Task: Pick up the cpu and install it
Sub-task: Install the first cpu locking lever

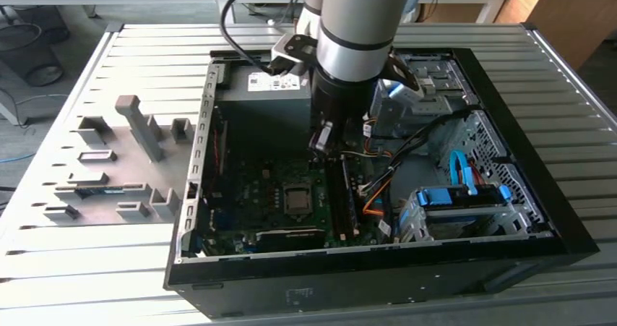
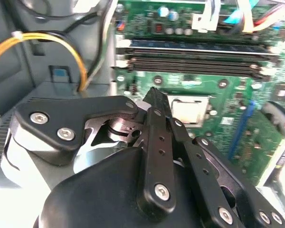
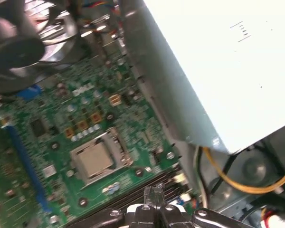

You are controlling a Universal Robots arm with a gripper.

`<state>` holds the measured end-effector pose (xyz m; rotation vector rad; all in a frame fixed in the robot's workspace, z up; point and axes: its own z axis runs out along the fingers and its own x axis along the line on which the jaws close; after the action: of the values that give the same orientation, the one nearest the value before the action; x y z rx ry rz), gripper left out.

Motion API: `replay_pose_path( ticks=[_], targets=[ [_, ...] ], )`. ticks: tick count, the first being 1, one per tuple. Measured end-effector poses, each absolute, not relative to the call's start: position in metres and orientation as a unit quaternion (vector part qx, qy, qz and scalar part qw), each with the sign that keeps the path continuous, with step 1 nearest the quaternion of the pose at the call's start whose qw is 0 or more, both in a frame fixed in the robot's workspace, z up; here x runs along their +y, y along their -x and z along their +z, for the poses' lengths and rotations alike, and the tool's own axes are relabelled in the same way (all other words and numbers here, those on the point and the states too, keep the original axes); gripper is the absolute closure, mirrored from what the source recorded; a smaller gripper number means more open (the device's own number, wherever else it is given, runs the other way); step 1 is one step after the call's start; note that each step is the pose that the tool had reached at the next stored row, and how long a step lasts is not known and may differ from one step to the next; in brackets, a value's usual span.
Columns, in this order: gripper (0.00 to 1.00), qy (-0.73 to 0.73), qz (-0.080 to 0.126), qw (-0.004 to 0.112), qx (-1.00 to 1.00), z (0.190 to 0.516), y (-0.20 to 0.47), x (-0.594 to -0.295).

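Cpu (image 3: pixel 94 159) top was pale, matt silvery metal, sitting in a socket (image 3: pixel 115 147) w/ bright metal frame; also seen in second wrist view (image 2: pixel 190 111). Motherboard (image 3: pixel 61 109) was green, semi-gloss, studded w/ small shiny parts. Gripper (image 2: pixel 154 95) links were matt black, prob. metal or hard plastic, w/ polished screw heads. Power-supply box (image 3: pixel 218 61) was smooth pale grey sheet metal. Case (image 1: pixel 386 268) outer wall was matt black, inner panels bare grey metal. Table (image 1: pixel 144 51) was ribbed light-grey metal, satin finish. Cables (image 3: pixel 237 183) looked like glossy yellow and black plastic. Drive bracket (image 1: pixel 461 196) was glossy blue plastic.
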<state>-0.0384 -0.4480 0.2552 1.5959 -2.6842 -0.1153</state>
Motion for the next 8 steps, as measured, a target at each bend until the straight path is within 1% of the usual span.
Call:
replay_pose_path(
  ticks=[3,8],
  targets=[
    [0.9,-0.511,-0.04,0.007,-0.859,0.2533,0.0385,-0.4398],
    [0.9,-0.511,-0.049,0.001,-0.858,0.2475,0.0421,-0.4373]
  ],
)
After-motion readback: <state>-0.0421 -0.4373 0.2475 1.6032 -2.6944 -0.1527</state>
